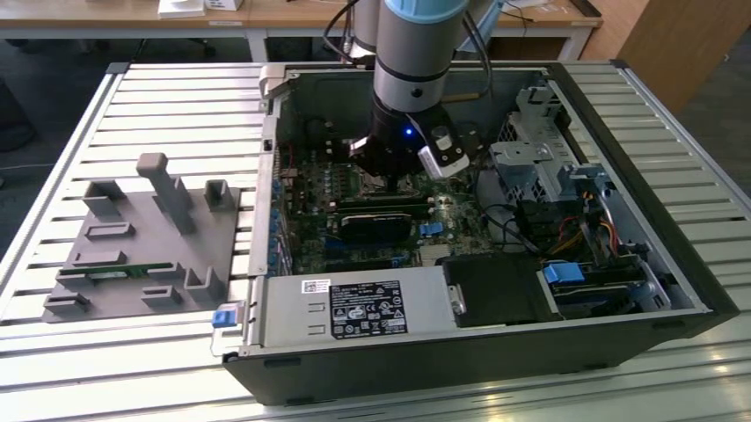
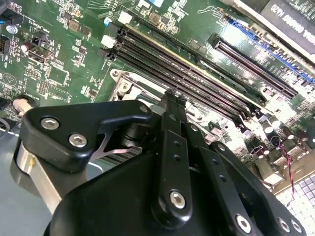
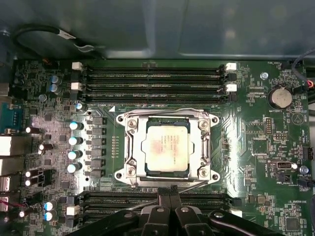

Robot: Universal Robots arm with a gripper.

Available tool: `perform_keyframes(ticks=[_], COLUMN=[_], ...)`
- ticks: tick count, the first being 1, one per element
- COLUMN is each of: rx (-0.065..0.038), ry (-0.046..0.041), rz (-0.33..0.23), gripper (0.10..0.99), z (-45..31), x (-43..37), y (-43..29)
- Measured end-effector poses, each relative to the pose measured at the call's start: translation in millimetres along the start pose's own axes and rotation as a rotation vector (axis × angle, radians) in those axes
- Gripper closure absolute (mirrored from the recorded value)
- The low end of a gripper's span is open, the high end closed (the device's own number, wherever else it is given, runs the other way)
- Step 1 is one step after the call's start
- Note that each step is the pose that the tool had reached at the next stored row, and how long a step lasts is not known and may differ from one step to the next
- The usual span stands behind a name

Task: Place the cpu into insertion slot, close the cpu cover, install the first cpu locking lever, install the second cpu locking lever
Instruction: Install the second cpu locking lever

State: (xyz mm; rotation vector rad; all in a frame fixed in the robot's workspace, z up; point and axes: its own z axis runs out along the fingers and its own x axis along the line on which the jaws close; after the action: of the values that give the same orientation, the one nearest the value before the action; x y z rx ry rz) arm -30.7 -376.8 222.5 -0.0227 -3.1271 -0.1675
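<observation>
Landmark: the cpu socket in the middle of the green motherboard [image 3: 256, 147], everything else is placed off that.

Cpu [image 3: 165, 147]: one, silver-grey square, sitting flat inside the socket.

Cpu cover [image 3: 129, 147]: one grey metal frame, lying down flat around the cpu, with the chip's top showing through its square opening. So the chip is in and the cover is down.

Levers: thin wire levers run along the socket edges; one bit of wire [image 3: 194, 185] lies along the socket edge nearest the jaws. Can't tell if they're latched.

Gripper [image 3: 170, 194]: one, black, hanging right at the socket edge in the first wrist view, its tips just beside the cover frame. In the second wrist view the gripper [image 2: 171, 98] has its fingertips down at the same socket corner.

Jaws: pressed together, the two tips side by side with no gap I can see. Can't tell whether they pinch the wire or just sit by it.

Memory slots: four long black ones on the far side of the socket from the gripper, more on the near side, partly hidden by the gripper so no count there.

Coin battery [image 3: 279, 97]: one, round, off to the side of the socket.

Pc case [image 1: 657, 264]: one, open, lying on the slatted counter [image 1: 176, 114], with the arm [image 1: 413, 53] reaching down into it over the socket.

Grey fixture tray [image 1: 141, 255]: one, on the counter beside the case, at the exterior view's left.
</observation>
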Motion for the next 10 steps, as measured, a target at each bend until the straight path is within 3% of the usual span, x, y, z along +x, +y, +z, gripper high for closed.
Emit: perform_keyframes(ticks=[10], rx=[-0.011], ry=[0.0002], rz=[0.000], gripper=[0.980], z=[-0.1], x=[5.1], y=[-3.5])
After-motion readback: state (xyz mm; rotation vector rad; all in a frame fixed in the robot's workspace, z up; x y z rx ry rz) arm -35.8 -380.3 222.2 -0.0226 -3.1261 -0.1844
